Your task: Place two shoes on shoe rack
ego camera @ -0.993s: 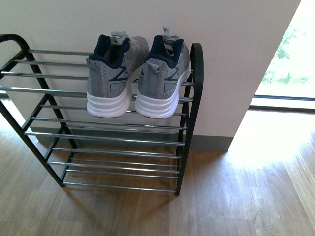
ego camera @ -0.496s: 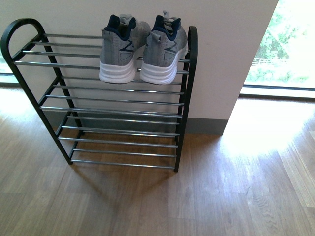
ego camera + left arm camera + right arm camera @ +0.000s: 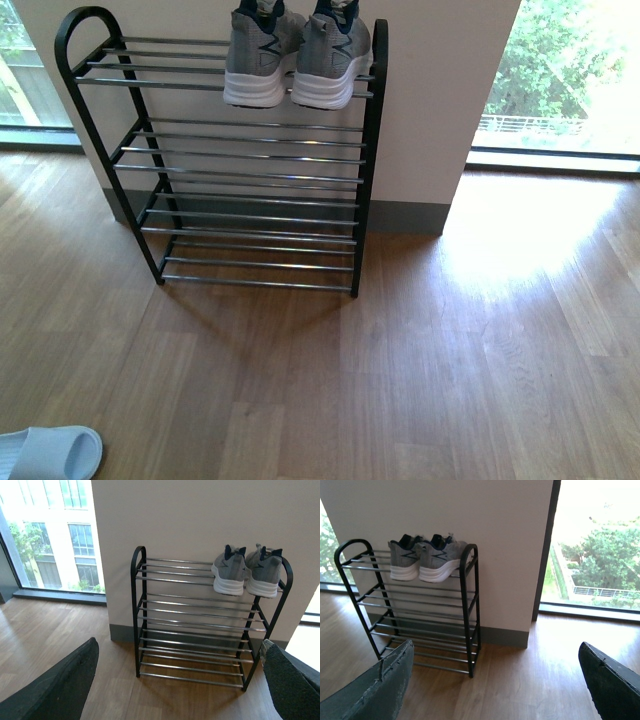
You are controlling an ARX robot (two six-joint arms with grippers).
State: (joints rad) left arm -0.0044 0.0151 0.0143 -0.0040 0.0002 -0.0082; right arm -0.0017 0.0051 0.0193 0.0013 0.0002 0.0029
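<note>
wood floor (image 3: 400, 380), front-view-only slipper (image 3: 48, 455), shoes (image 3: 258, 60) on rack (image 3: 368, 150)

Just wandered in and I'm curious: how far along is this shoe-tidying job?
Looks done: the left sneaker and right sneaker sit side by side on the top shelf of the shoe rack. Nothing in hand: left fingers and right fingers are spread, empty. Nothing seems left.

In the front view, the two shoes (image 3: 258, 60) atop the shoe rack (image 3: 367, 160) lose their collars to the upper edge; a pale slipper (image 3: 50, 455) at lower left is cropped by the corner.
</note>
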